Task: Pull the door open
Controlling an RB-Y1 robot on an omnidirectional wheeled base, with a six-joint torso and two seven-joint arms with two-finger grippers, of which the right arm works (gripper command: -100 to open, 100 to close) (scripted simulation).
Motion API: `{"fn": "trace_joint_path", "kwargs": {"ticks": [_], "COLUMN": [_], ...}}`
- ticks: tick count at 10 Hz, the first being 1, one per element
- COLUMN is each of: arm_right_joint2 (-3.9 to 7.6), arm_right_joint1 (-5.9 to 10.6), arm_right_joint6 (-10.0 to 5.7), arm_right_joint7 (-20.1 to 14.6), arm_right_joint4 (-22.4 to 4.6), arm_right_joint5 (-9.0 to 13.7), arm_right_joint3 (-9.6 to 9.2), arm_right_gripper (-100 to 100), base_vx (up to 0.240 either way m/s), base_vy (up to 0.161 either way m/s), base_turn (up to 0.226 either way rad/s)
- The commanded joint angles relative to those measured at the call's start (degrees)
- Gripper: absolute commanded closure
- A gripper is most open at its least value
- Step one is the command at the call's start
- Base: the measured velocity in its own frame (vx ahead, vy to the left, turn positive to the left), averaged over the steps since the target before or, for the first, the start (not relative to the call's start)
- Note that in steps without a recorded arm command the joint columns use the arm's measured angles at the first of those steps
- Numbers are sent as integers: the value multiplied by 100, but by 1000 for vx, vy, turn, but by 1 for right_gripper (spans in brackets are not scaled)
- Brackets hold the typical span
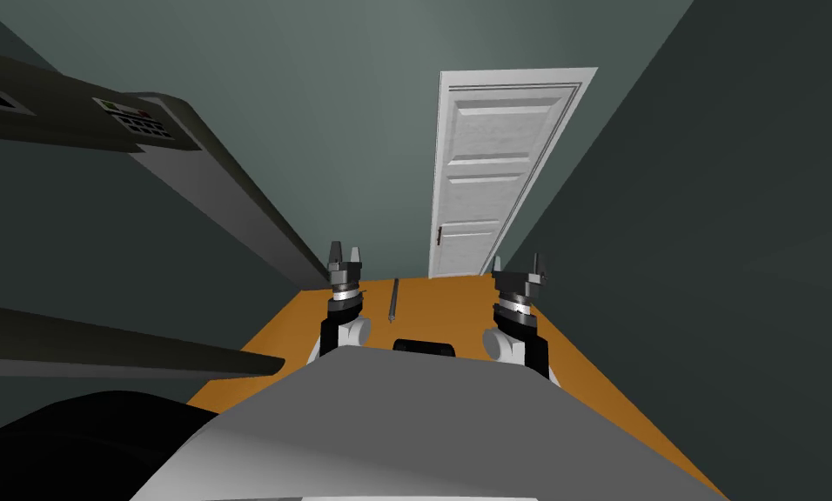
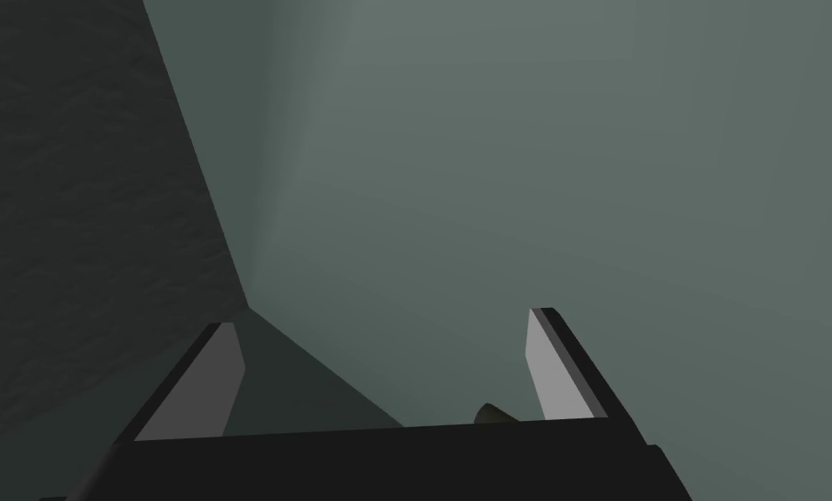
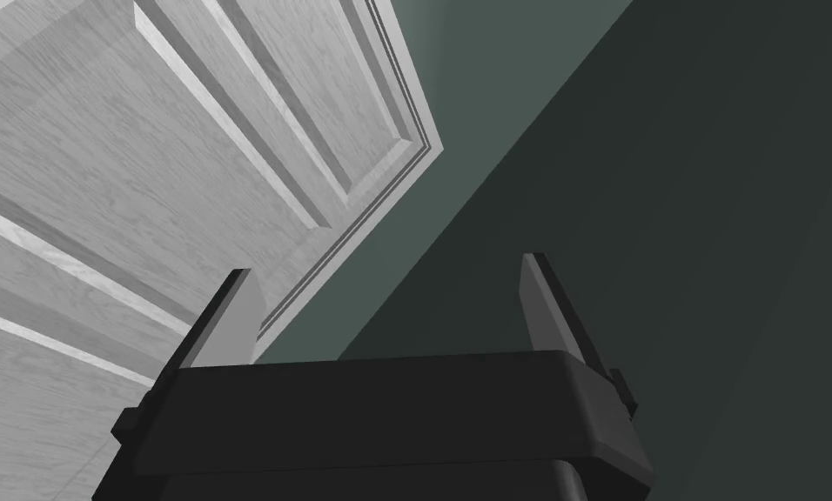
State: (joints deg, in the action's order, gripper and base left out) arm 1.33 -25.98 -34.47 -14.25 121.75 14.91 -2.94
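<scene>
While holding the jaws of the right gripper (image 3: 386, 265) spread wide with nothing between them, aims that hand up the face of the white, wood-grained panelled door (image 3: 144, 174), near it but not touching. Sets one thin, light grey blade finger (image 3: 227, 326) over the door's stepped white frame (image 3: 372, 196) and the other over the flat dark grey wall (image 3: 667, 217) on the side of the door away from its handle. Holds the left gripper (image 2: 381, 319) with jaws just as wide and just as empty, on the handle side of the door and short of it.

Seen from the head: carries both grippers side by side before the foot of the door, the right one about level with the door's far jamb, the left one off past the handle side. Finds the door closed, flush in its frame, at the end of a narrow passage, with a small dark handle (image 1: 439, 235) on the edge nearer the left gripper, both grippers apart from it. Takes in a smooth orange floor (image 1: 458, 300) running up to the door's foot, and on it a thin dark grey rod (image 1: 393, 300) lying short of the door, on its handle side, between the two grippers and closer to the left one. Frames the door in a pale grey-green wall (image 1: 345, 130). Catches, well off to the door's handle side, a dark walk-through gate bearing a small grey button panel (image 1: 136, 117).
</scene>
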Motion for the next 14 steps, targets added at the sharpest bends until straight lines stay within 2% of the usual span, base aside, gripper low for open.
{"fn": "trace_joint_path", "kwargs": {"ticks": [1,9,14], "arm_right_joint2": [44,285,424], "arm_right_joint1": [54,506,821], "arm_right_joint6": [-53,-370,-591], "arm_right_joint7": [-115,-774,-1234], "arm_right_joint4": [-181,-1362,-2218], "arm_right_joint5": [122,850,1357], "arm_right_joint3": [-26,-78,-115], "arm_right_gripper": [-100,-100,-100], "base_vx": [84,82,88], "base_vy": [-38,-44,-58], "base_turn": [133,161,177]}}
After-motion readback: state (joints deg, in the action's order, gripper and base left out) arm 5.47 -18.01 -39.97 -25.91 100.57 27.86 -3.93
